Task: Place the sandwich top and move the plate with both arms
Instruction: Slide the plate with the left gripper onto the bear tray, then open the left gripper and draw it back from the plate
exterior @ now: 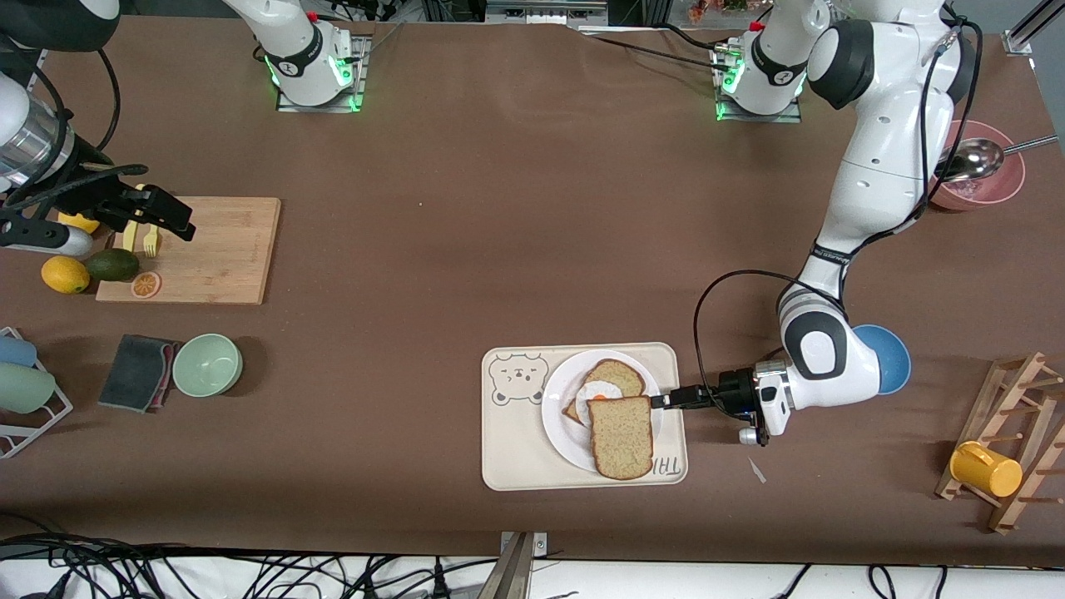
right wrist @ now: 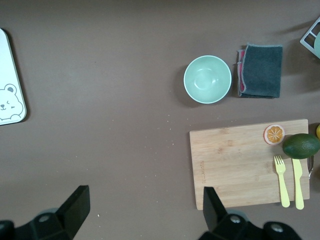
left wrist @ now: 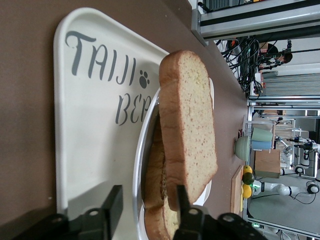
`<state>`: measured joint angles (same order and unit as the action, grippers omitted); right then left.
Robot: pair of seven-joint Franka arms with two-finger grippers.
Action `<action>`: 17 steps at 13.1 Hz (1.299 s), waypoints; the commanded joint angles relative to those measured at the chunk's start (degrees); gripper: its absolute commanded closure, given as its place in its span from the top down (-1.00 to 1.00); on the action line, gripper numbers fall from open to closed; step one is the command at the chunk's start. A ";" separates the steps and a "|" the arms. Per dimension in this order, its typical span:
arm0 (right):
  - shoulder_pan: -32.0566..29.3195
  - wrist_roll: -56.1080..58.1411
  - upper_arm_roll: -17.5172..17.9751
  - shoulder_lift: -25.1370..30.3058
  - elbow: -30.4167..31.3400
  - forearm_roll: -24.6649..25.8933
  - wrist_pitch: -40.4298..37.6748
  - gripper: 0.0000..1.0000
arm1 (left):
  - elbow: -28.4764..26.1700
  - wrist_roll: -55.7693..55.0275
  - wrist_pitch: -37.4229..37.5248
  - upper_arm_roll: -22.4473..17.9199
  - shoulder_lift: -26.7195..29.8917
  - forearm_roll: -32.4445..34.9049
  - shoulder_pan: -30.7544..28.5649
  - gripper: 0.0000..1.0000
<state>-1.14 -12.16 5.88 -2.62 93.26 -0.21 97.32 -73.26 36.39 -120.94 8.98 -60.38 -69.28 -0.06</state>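
The sandwich top [exterior: 621,437], a plain brown slice, lies tilted on the white plate [exterior: 556,416], leaning on the slice with a fried egg [exterior: 601,391]. The plate sits on the cream bear tray [exterior: 516,449]. My left gripper [exterior: 661,402] is low at the plate's edge toward the left arm's end, open. In the left wrist view the left gripper [left wrist: 147,205] straddles the plate rim [left wrist: 139,165], one finger on the tray [left wrist: 90,140] side, the other in front of the sandwich top [left wrist: 187,125]. My right gripper [exterior: 170,218] hangs open over the cutting board [exterior: 216,249], empty [right wrist: 145,205].
A green bowl [exterior: 207,364] and grey cloth [exterior: 137,372] lie nearer the front camera than the board. A lemon [exterior: 65,274] sits beside the board and an avocado on its corner. A blue bowl [exterior: 886,358], pink bowl with ladle [exterior: 978,166] and rack with yellow mug [exterior: 986,468] stand at the left arm's end.
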 commanded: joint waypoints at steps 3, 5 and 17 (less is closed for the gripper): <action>-0.18 0.56 0.27 0.07 -0.89 -0.32 -0.82 1.00 | 1.28 -0.78 0.62 -0.19 1.22 4.59 -0.11 -0.03; -0.18 0.47 0.27 0.07 -0.98 -0.32 -0.82 1.00 | 1.28 -1.32 0.88 -0.27 1.93 7.74 -0.47 -0.04; -0.18 0.03 0.35 1.12 -0.28 0.21 -2.40 1.00 | 1.45 -10.37 15.19 -0.10 19.58 58.34 -0.12 -0.04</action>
<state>-1.14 -12.16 5.92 -2.27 93.21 -0.19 95.78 -70.31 27.18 -109.53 9.01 -45.07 -17.67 -0.69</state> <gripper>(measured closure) 0.000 0.595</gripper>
